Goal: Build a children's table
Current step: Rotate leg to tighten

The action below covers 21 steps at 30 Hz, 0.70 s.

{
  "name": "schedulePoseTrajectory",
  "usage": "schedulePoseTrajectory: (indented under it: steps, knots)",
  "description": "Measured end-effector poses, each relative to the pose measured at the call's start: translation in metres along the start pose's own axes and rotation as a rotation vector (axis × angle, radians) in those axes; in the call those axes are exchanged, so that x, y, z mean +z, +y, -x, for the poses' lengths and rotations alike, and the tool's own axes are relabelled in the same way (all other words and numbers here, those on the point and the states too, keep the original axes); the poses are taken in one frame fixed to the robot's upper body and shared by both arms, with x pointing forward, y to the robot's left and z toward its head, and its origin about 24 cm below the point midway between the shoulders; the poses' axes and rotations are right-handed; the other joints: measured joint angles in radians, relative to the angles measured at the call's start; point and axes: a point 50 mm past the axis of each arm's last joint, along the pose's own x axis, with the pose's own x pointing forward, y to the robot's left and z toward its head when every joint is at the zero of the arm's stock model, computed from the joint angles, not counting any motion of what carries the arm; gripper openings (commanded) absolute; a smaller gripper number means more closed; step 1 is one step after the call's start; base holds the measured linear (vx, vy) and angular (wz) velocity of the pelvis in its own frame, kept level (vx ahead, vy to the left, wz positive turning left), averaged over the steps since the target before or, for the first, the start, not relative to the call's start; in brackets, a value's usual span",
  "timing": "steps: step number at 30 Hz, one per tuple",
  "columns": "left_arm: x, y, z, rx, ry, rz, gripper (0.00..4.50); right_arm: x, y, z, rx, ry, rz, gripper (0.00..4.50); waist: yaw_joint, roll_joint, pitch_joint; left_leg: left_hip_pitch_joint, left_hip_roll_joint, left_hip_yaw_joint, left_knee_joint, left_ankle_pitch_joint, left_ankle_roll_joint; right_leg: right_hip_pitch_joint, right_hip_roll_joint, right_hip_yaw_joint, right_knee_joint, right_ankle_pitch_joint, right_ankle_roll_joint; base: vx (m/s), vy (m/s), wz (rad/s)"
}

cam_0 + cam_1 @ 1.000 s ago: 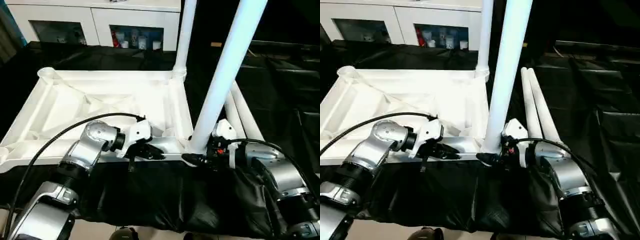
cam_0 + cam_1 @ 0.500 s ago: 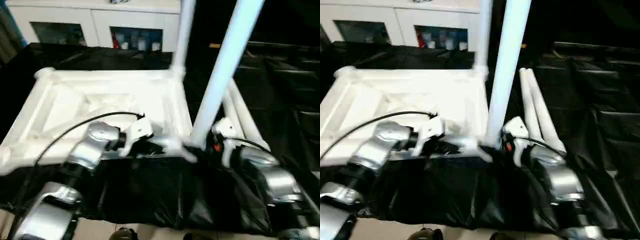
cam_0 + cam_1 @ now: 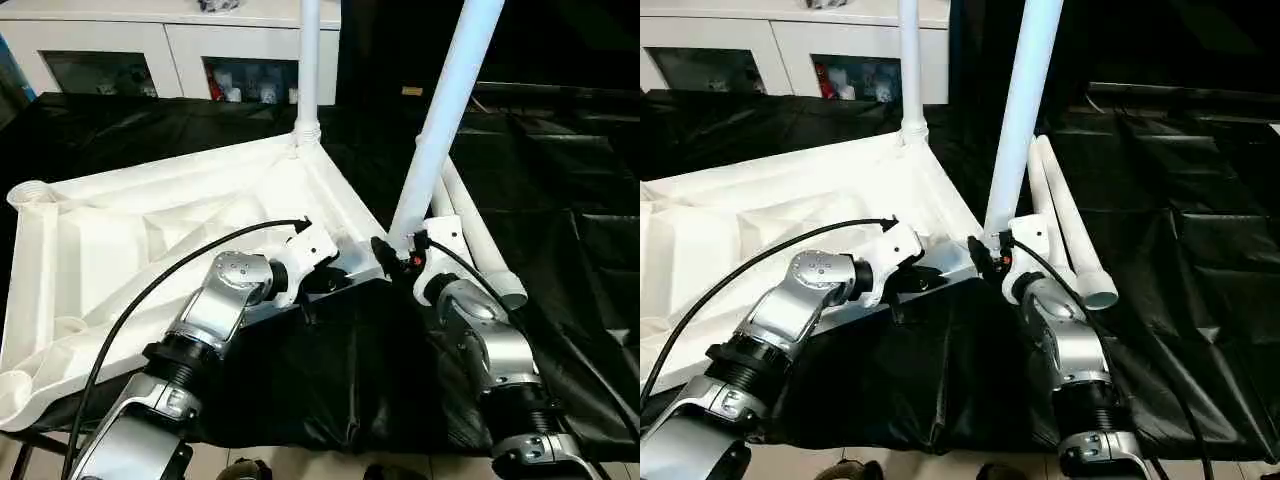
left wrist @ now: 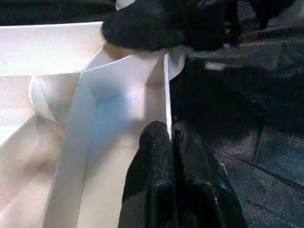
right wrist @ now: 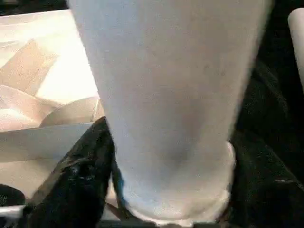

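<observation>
The white tabletop (image 3: 150, 230) lies upside down on black cloth, ribs up, turned at an angle to me. One white leg (image 3: 308, 70) stands in its far corner socket. A second leg (image 3: 445, 110) stands tilted at the near right corner, and my right gripper (image 3: 397, 252) is shut around its base; one black finger (image 5: 80, 175) presses its side. My left gripper (image 3: 322, 287) is shut on the tabletop's thin rim (image 4: 167, 95) just left of that corner. Two loose legs (image 3: 475, 235) lie side by side to the right.
A white cabinet (image 3: 170, 50) with glass-fronted compartments stands behind the table. Black cloth (image 3: 560, 170) covers the table's right side and hangs over its front edge. A black cable (image 3: 150, 290) loops over my left forearm.
The tabletop has swung round on the cloth, its left side coming toward me, while both grippers stayed at the near right corner. My view has shifted too.
</observation>
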Motion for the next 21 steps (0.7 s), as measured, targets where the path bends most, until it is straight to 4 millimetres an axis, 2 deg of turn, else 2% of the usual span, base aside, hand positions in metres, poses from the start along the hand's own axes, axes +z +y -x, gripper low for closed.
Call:
schedulePoseTrajectory:
  steps: [2,4,6,8,15,21]
  knots:
    - [0.0,-0.001,0.001,-0.005,-0.003,-0.005,0.0,0.001,0.0,0.0,0.001,-0.006,0.003,3.88,0.001,0.0,0.0,0.0,0.0,0.0,-0.001,0.0,0.0,0.0,0.0,0.0,0.0,0.0,0.0,0.0,0.0,0.0]
    - [0.001,-0.002,0.002,-0.012,-0.005,-0.013,0.0,0.002,0.0,0.0,0.024,-0.008,0.012,3.91,0.002,0.001,0.001,0.0,0.0,0.0,-0.002,0.0,0.0,-0.001,0.0,0.0,0.0,0.0,0.0,0.0,0.0,0.0]
    - [0.001,-0.002,0.003,-0.029,-0.009,-0.02,0.0,0.003,-0.002,0.001,0.068,0.001,0.042,4.26,0.002,0.002,0.001,-0.001,0.0,0.0,-0.003,0.0,0.0,-0.001,0.0,0.0,0.0,0.0,0.0,0.0,0.0,0.0]
    - [0.0,-0.001,0.007,-0.047,-0.016,-0.025,0.0,0.004,-0.004,0.003,0.124,0.009,0.072,4.37,0.002,0.002,0.001,-0.001,0.0,0.0,-0.004,0.0,0.0,-0.001,0.001,0.0,0.001,0.002,-0.003,0.0,0.0,0.0]
    - [-0.007,0.006,0.029,-0.145,-0.013,-0.079,0.0,0.009,-0.005,0.019,0.408,0.071,0.177,4.37,0.006,0.003,0.002,-0.01,0.002,0.0,-0.004,0.001,0.001,-0.008,0.001,-0.002,0.001,0.001,-0.001,0.0,0.0,0.0]
    - [-0.013,0.007,0.039,-0.236,0.005,-0.086,0.0,0.011,-0.008,0.034,0.609,0.145,0.21,4.37,0.013,0.003,0.003,-0.011,0.001,0.0,0.0,0.0,0.0,-0.007,0.001,-0.001,0.002,0.001,-0.002,0.0,0.0,0.0]
